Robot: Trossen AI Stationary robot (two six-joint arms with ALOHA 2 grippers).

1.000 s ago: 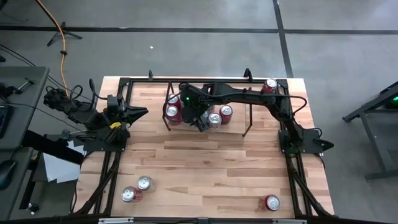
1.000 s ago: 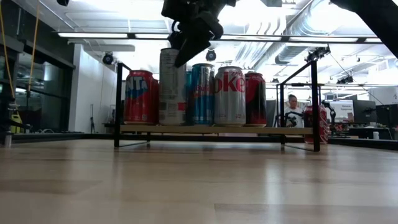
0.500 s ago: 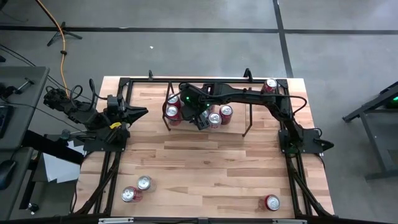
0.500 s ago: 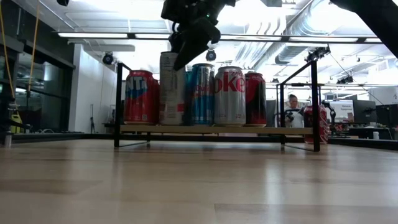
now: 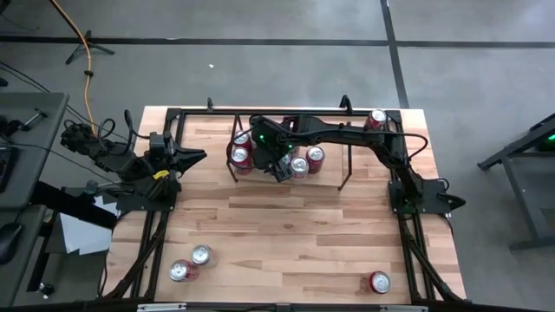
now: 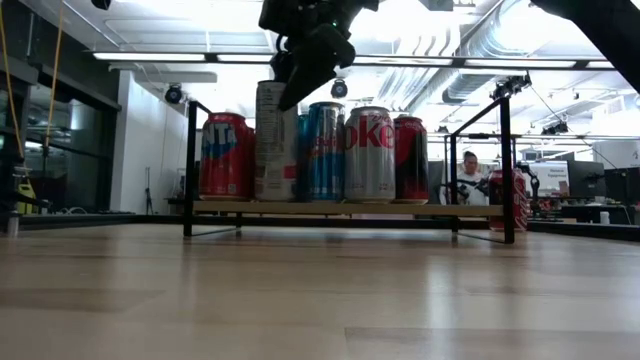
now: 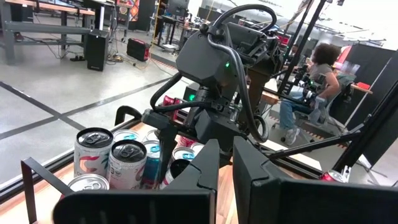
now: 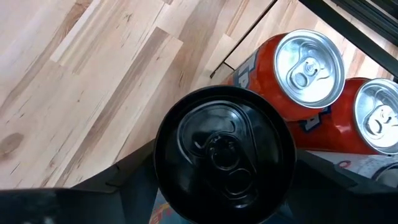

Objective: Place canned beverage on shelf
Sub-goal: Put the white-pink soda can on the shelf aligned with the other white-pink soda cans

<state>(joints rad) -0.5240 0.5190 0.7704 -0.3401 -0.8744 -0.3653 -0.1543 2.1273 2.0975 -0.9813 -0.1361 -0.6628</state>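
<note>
L gripper (image 5: 195,157) parked at table's 9 o'clock, jaws shut, empty. R gripper (image 5: 279,166) is nearer: straight above tall black-topped can (image 8: 225,163), long axis upright, standing on shelf (image 6: 345,207) at 12 o'clock; fingers spread wide beside it. Low view shows can seated on shelf; R wrist view only shows its lid.

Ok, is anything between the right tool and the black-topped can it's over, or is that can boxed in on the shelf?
Nothing visible separates the right tool from the tall black-topped can; its open fingers flank the can's top. The can stands on the shelf, with red cans close beside it.
</note>
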